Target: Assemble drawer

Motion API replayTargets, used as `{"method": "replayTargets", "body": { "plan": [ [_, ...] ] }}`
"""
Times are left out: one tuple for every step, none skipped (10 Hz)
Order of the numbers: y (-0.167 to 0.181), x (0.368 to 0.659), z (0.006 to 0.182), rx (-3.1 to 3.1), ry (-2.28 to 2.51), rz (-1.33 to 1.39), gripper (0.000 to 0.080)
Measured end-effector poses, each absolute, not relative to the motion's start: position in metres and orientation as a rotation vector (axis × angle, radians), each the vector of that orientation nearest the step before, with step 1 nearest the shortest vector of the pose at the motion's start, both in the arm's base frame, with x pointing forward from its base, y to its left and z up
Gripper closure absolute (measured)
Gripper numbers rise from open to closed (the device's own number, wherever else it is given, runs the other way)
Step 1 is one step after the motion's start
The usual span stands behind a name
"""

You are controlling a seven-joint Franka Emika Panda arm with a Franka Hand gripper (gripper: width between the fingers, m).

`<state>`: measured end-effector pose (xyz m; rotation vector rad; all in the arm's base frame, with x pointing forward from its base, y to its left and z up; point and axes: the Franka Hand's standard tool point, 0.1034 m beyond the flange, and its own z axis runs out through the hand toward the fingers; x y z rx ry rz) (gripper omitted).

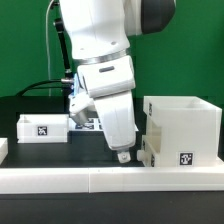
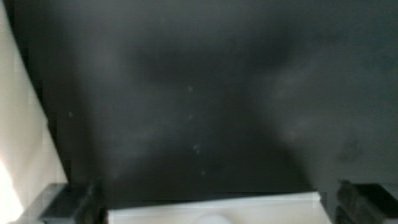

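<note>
The large white box-like housing (image 1: 181,128) stands at the exterior view's right, open side up, with a tag low on its front. One small white tray (image 1: 42,128) with a tag sits at the exterior view's left. My gripper (image 1: 122,154) is low over the table, just left of the housing in the exterior view. In the wrist view my gripper (image 2: 210,206) is open wide. Its dark fingers (image 2: 54,205) stand on either side of a white part (image 2: 217,212), with a small gap on each side. I cannot tell which part this is.
The marker board (image 1: 86,122) lies behind my arm. A white rim (image 1: 100,178) runs along the table's front edge. A small white piece (image 1: 149,150) sits against the housing's left side. A pale strip (image 2: 15,120) runs along one edge of the wrist view over the dark table.
</note>
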<state>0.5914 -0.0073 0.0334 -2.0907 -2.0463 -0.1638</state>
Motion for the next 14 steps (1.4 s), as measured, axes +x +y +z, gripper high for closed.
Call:
{"method": "replayTargets", "body": {
  "plan": [
    [-0.015,0.585,0.032,-2.111,-2.036,-0.166,0.015],
    [-0.023,0.575,0.031,-2.137,-2.025,-0.168,0.015],
    [-0.03,0.562,0.032,-2.167,-2.005,-0.166,0.015],
    [-0.038,0.547,0.035,-2.188,-1.983,-0.151,0.015],
    [-0.045,0.536,0.037,-2.198,-1.969,-0.138,0.015],
    [-0.054,0.527,0.04,-2.211,-1.956,-0.128,0.015],
    [-0.06,0.517,0.046,-2.239,-1.93,-0.117,0.015],
    [-0.064,0.512,0.053,-2.255,-1.918,-0.107,0.015],
    [-0.066,0.514,0.059,-2.261,-1.923,-0.111,0.015],
    [-0.065,0.513,0.055,-2.275,-1.897,-0.107,0.015],
    [-0.064,0.512,0.054,-2.341,-1.808,-0.096,0.015],
    [-0.064,0.512,0.054,-2.395,-1.733,-0.087,0.015],
    [-0.064,0.512,0.054,-2.448,-1.653,-0.079,0.015],
    [-0.063,0.512,0.054,-2.531,-1.515,-0.065,0.015]
  ]
}}
